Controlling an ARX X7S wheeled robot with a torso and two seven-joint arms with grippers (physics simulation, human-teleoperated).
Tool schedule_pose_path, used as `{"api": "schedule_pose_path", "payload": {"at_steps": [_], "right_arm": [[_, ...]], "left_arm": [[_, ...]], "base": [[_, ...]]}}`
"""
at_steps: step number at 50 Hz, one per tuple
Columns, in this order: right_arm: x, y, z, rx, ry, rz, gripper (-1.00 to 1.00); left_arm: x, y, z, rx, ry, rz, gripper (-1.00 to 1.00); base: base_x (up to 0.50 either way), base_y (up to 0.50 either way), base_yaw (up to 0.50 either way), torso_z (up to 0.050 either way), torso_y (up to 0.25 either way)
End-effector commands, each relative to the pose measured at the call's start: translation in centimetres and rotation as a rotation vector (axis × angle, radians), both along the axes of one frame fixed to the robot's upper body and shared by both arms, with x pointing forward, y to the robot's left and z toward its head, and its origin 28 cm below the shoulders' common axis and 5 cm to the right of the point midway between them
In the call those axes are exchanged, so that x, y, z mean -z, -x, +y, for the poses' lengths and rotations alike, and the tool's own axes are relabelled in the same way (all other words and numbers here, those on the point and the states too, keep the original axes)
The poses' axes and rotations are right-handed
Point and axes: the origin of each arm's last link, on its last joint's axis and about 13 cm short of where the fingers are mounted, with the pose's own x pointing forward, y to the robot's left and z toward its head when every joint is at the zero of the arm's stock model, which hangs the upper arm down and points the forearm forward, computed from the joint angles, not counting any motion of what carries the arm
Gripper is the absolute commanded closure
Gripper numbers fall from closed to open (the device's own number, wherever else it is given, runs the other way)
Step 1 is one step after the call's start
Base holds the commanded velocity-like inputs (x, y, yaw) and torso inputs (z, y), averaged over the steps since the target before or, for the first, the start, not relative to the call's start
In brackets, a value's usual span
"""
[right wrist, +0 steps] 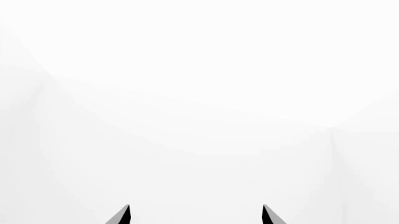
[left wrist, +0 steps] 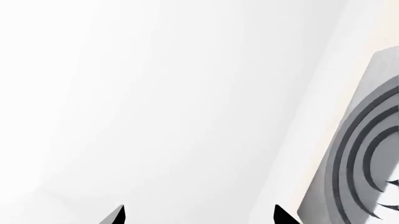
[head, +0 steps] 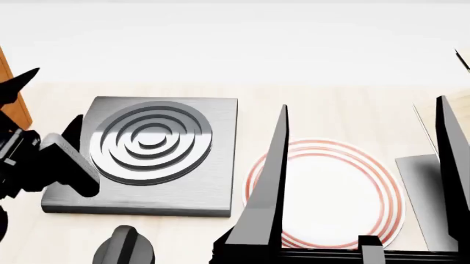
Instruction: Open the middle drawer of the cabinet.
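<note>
Right gripper (head: 360, 181) fills the near foreground of the head view: two tall dark fingers, one (head: 268, 192) rising over the plate's left side, the other (head: 452, 165) at the frame's right edge, spread wide apart w/ nothing between them. Its wrist view shows only two dark fingertips (right wrist: 123, 215) against blank white, so jaws read as released. Behind and between those fingers lies a white plate (head: 331, 192) w/ red-orange rings near its rim, flat on a pale wood tabletop (head: 331, 110). Just left of the plate, not touching, sits a square brushed-metal slab (head: 154, 157) w/ concentric circular grooves; in the left wrist view the same slab (left wrist: 361, 154) shows its grooved top at the right side, cut off by the frame, rest is white wall. Left gripper (head: 41, 113) is at the head view's far left, by the slab's left edge, dark fingers apart; one tip points up near the frame edge, another sits by the slab. Left wrist view shows two tips (left wrist: 118, 215) well apart, empty gap, so released too. Cabinet (head: 13, 93): only a thin orange-brown sliver at the head view's far left edge, behind the left gripper. Middle drawer and handles can't be made out. Small dark grey rounded object (head: 125, 247) at bottom left, unclear what. Grey flat strip (head: 422, 192) lies right of the plate, partly hidden.
</note>
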Motion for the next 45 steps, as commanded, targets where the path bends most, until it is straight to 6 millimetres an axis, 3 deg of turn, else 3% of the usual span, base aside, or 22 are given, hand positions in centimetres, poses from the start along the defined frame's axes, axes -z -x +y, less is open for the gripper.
{"api": "schedule_pose_path", "payload": {"at_steps": [1, 14, 45], "right_arm": [[0.0, 0.0, 0.0, 0.000, 0.003, 0.003, -1.00], [0.0, -0.1, 0.0, -0.003, 0.005, 0.011, -1.00], [0.1, -0.1, 0.1, -0.009, 0.005, 0.021, -1.00]], "left_arm": [[1.0, -2.0, 2.3, -0.076, -0.116, 0.023, -1.00], [2.9, -2.2, 3.2, -0.086, -0.189, 0.057, -1.00], [3.4, -1.6, 4.6, -0.187, -0.324, 0.079, -1.00]], "base": [[0.00, 0.00, 0.00, 0.000, 0.000], [0.00, 0.00, 0.00, 0.000, 0.000], [0.00, 0.00, 0.00, 0.000, 0.000]]}}
